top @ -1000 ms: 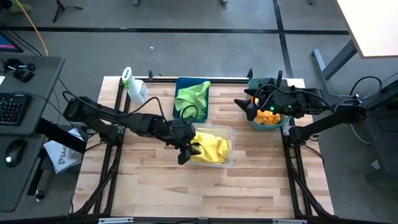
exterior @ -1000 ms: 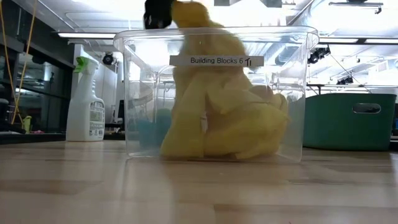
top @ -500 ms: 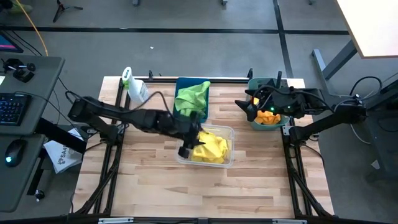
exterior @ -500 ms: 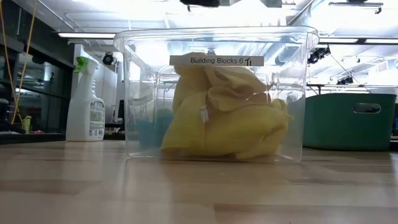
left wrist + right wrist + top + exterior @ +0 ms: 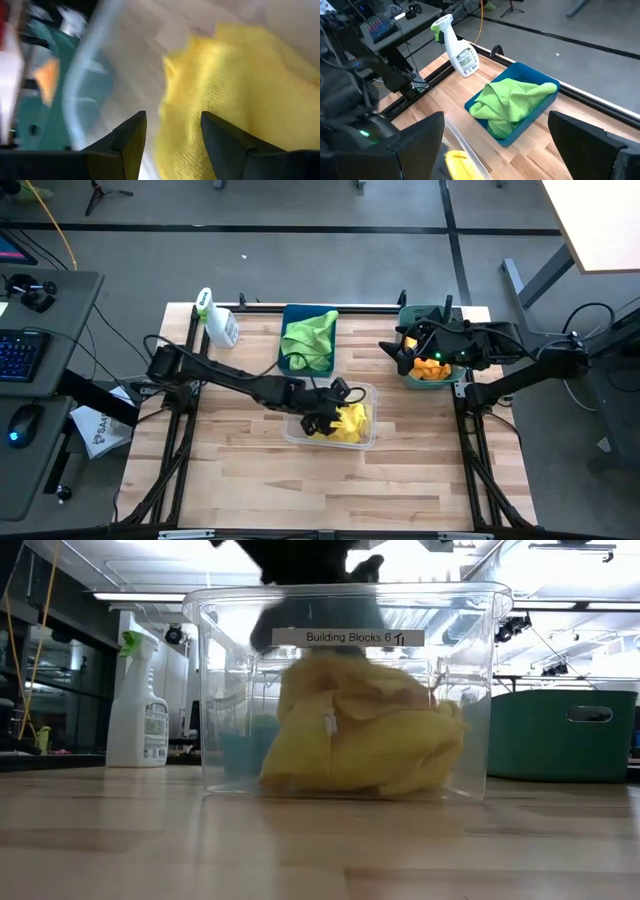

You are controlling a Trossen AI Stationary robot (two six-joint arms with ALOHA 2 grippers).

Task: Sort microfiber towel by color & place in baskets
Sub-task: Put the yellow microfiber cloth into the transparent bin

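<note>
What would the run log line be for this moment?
left gripper: open, over yellow towels in clear bin | right gripper: open, over teal bin

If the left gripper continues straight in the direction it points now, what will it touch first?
Most likely the yellow towel in the clear bin. The left gripper is open, with the cloth directly ahead between its fingers. Depth is unclear, so it may already touch.

The near half of the worktop (image 5: 250, 490) is bare wood, so a pincer could pass there. In the middle the clear bin (image 5: 362, 442) blocks the way, with the left pincer (image 5: 322, 423) at the top of it, fingers apart over yellow towels (image 5: 350, 420). Far back stand the spray bottle (image 5: 215, 320), blue bin (image 5: 287, 315) and teal bin (image 5: 405, 375).
</note>
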